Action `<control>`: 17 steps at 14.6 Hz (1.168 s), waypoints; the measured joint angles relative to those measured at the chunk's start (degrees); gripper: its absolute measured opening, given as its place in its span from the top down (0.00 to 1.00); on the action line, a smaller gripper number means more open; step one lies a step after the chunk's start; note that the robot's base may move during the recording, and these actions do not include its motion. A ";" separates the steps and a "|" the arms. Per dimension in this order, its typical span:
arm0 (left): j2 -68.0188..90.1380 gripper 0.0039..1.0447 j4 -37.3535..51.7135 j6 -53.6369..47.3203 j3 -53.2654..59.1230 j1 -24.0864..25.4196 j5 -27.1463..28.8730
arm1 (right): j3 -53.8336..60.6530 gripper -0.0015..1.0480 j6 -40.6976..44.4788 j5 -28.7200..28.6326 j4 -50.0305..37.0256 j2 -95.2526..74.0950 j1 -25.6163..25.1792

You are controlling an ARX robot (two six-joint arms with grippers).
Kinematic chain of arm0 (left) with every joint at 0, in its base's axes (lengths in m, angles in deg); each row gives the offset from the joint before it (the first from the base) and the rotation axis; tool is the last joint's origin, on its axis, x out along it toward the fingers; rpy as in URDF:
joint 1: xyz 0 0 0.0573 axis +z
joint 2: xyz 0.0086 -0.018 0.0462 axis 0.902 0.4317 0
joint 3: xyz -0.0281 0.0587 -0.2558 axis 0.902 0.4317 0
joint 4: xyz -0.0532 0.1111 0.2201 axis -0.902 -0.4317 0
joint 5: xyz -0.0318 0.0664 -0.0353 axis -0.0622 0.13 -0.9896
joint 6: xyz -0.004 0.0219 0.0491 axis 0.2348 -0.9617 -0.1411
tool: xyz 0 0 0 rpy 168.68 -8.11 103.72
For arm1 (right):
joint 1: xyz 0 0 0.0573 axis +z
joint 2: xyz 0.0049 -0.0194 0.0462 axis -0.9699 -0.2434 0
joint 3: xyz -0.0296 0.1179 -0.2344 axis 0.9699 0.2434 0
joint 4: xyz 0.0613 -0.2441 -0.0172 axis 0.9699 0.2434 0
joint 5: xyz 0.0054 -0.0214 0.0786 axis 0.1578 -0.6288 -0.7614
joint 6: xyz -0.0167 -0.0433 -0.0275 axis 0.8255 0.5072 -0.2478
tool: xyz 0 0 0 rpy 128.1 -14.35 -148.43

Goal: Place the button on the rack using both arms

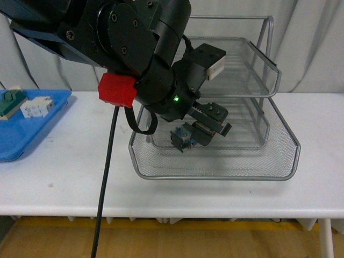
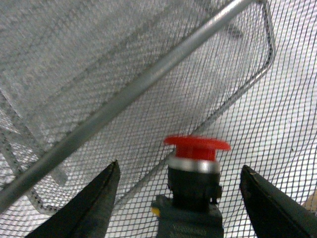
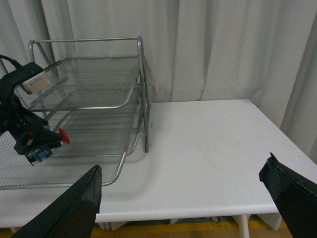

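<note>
Left gripper (image 2: 181, 167) is reaching into the bottom tier of the wire-mesh rack (image 1: 215, 176), centre frame in the front view. Its fingers (image 2: 94, 208) are standing spread w/ gaps either side of the red-capped button (image 1: 183, 137), released, not clamped. The button is sitting in that lowest tray, tilted; whether it's touching the mesh can't be told. Right gripper (image 3: 183, 163) is hanging wide open and empty over the white table (image 3: 208, 148), apart from the rack.
</note>
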 joint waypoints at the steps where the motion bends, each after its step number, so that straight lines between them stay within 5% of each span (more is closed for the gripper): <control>1: -2.05 0.16 1.09 -0.13 2.05 0.42 -1.57 | 0.00 0.06 0.00 -0.02 0.00 0.00 0.00; 2: -5.01 0.08 2.95 -0.48 5.18 0.83 -3.28 | 0.00 0.06 0.00 -0.02 0.00 0.00 0.00; 4: -15.45 0.07 14.14 -1.90 15.80 2.86 -4.48 | 0.00 0.06 -0.02 0.00 0.00 0.00 0.00; 5: -21.11 0.08 24.11 -1.29 22.10 4.17 -0.79 | 0.00 0.06 -0.02 0.02 0.02 0.00 0.00; 7: -26.69 0.32 49.03 9.53 36.61 6.38 21.46 | 0.00 0.06 -0.02 -0.17 -0.04 0.00 0.00; 8: -28.72 0.42 53.90 12.44 43.19 8.04 23.65 | 0.00 0.06 -0.02 -0.17 0.04 -0.02 0.00; 10: -34.91 0.63 57.90 15.08 52.37 11.39 21.97 | 0.00 0.06 0.00 -0.17 0.00 0.00 0.00; 12: -43.60 0.94 59.28 16.20 61.77 14.86 17.94 | 0.00 0.06 0.00 -0.17 0.02 0.00 0.00; 17: -56.94 0.99 55.91 16.41 72.48 19.78 12.87 | 0.00 0.06 0.00 -0.17 0.02 0.00 0.00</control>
